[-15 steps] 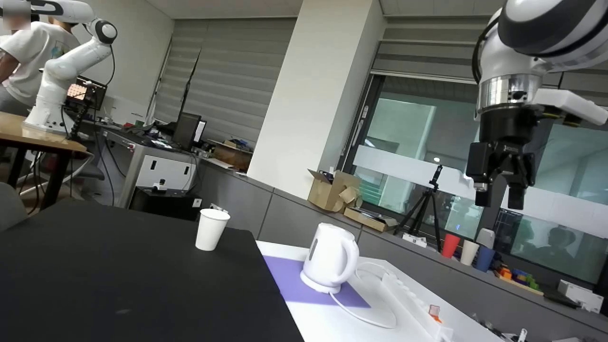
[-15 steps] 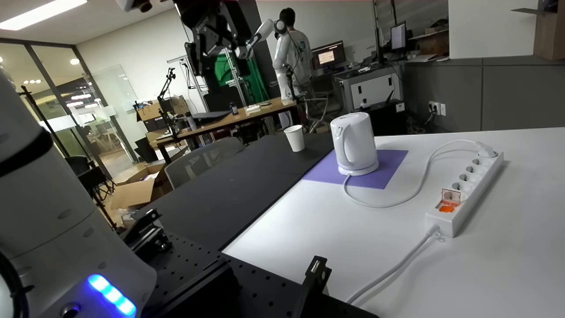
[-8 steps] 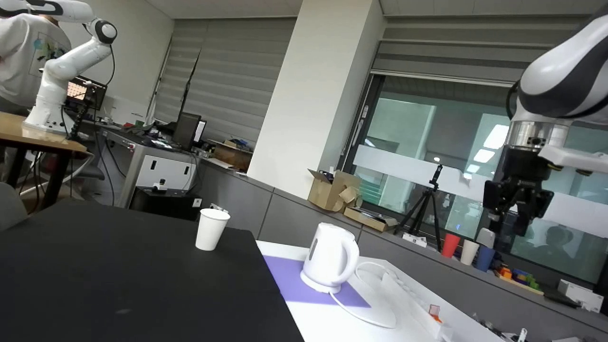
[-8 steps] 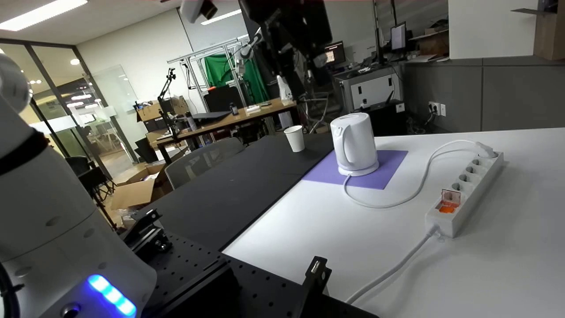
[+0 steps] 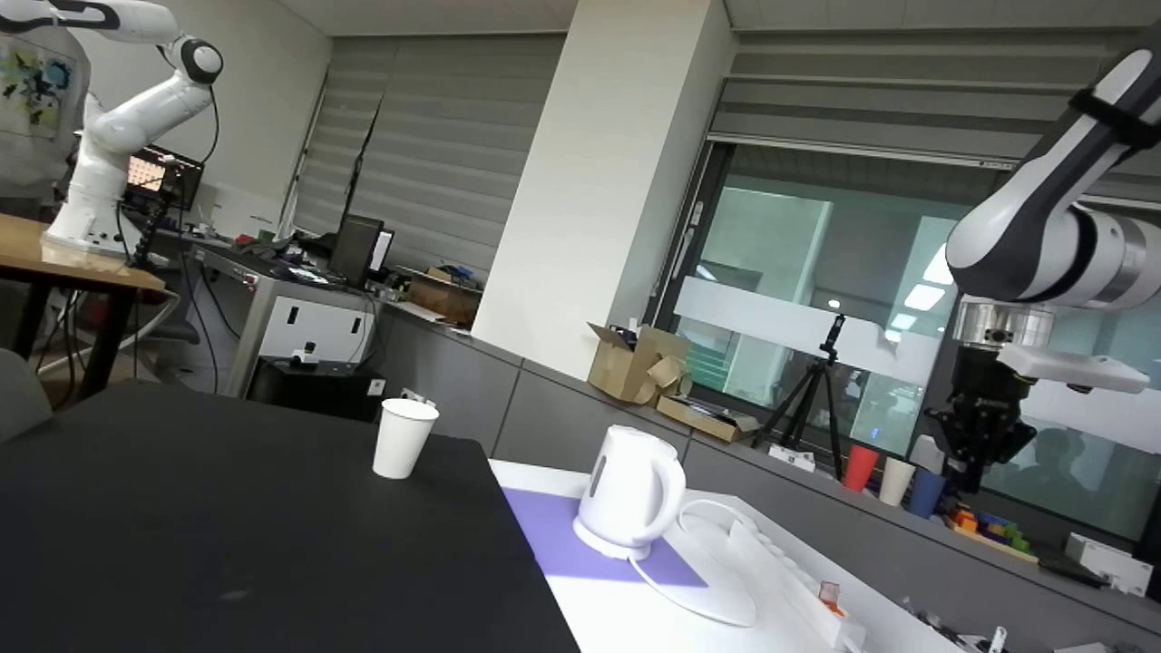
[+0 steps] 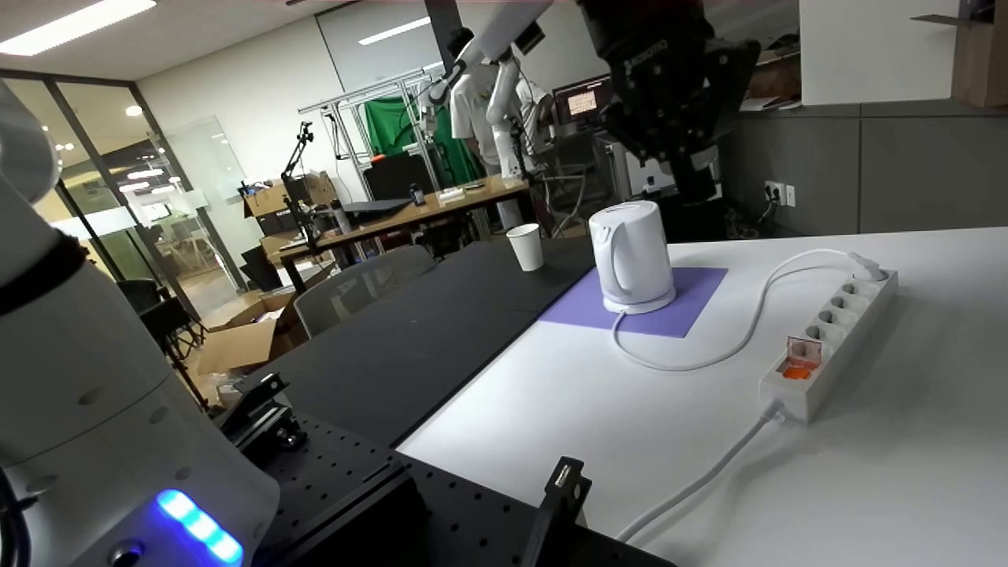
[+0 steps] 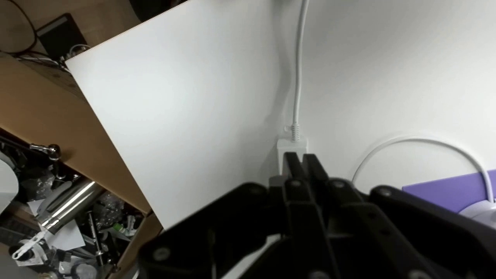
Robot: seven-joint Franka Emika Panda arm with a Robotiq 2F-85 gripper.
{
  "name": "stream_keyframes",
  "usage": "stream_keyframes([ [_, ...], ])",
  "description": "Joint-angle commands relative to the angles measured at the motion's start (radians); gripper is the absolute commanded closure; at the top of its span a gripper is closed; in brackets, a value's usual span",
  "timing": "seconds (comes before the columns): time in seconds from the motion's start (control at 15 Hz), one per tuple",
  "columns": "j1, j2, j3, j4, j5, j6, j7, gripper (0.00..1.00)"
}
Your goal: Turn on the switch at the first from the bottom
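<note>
A white power strip lies on the white table, with several round sockets along it. At its cord end sits an orange-red switch with a clear reddish flap standing raised; both appear small in an exterior view too, on the strip. My gripper hangs well above the table, apart from the strip. In the wrist view, the gripper has its fingertips almost together, a thin slit between them and nothing held. They cover most of the strip; the switch is hidden behind them there.
A white kettle stands on a purple mat, its cord looping to a plug in the strip's far end. A paper cup stands on the black table. Another cord runs from the strip's near end.
My gripper has come down and across toward the strip's side of the table, and its fingers have gone from wide apart to nearly touching. Strip, kettle and cup stay put.
</note>
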Motion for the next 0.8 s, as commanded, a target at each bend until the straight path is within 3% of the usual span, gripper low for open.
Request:
stream_keyframes([
  [0.0,0.011,0.022,-0.01,0.019,0.0,-0.004,0.0,0.95],
  [0.67,0.013,0.035,-0.01,0.033,0.0,-0.013,0.0,0.95],
  [0.73,0.015,0.053,-0.009,0.043,0.014,0.019,0.005,0.99],
])
